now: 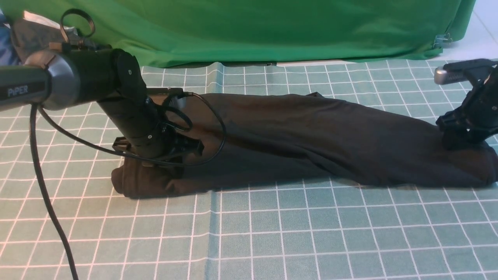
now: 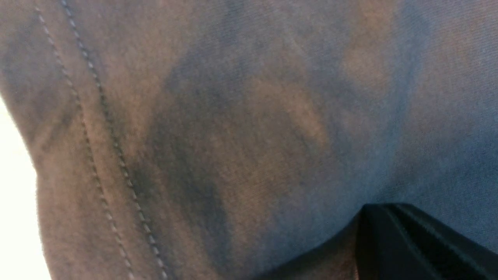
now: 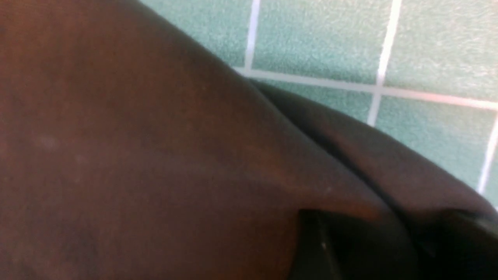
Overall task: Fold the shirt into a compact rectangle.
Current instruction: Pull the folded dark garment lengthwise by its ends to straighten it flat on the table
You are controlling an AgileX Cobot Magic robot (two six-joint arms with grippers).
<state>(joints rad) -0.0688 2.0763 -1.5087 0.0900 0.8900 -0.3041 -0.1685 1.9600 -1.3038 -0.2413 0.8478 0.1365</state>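
- Shirt (image 1: 311, 144): a long folded band across the grid mat's (image 1: 272, 233) far half.
- Left gripper (image 1: 171, 155) clenched, on the band's end at the mat's left side; pinch of cloth unclear.
- Right gripper (image 1: 461, 136) at the mat's right edge; its jaws are open; cannot tell whether they are moving.
- Judged: lengthwise fold laid; next needs an end-over-end fold.

Black left arm (image 1: 134, 116), grey "PIPER" link (image 1: 23, 87), looping black cable (image 1: 43, 184).
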